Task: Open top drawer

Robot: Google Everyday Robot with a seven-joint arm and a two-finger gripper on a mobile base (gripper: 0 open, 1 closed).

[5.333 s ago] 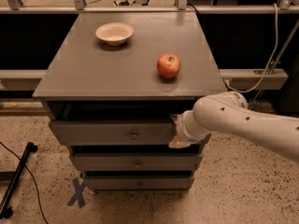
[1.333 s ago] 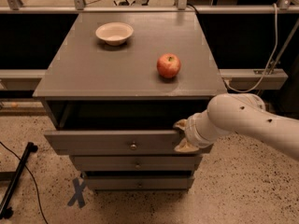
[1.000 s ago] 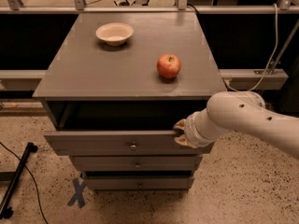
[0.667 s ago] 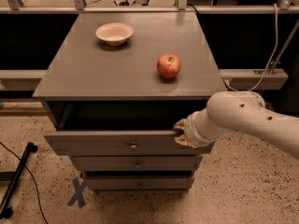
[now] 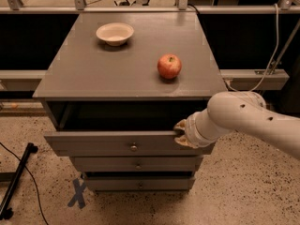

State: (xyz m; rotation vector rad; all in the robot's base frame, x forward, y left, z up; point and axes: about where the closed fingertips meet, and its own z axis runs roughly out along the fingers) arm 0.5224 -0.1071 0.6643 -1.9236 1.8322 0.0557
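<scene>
From the left, we see the top drawer (image 5: 108,144) now drawn out of the desk (image 5: 93,69), with a dark gap behind its front where seconds ago it sat less far out. Over the last second it has barely moved. Its knob (image 5: 134,147) goes unused, and the bowl (image 5: 115,33) and apple (image 5: 169,66) sit undisturbed above. At the drawer's right end the hand (image 5: 182,134) is clamped on the front's upper edge. We'd judge the opening nearly done.
</scene>
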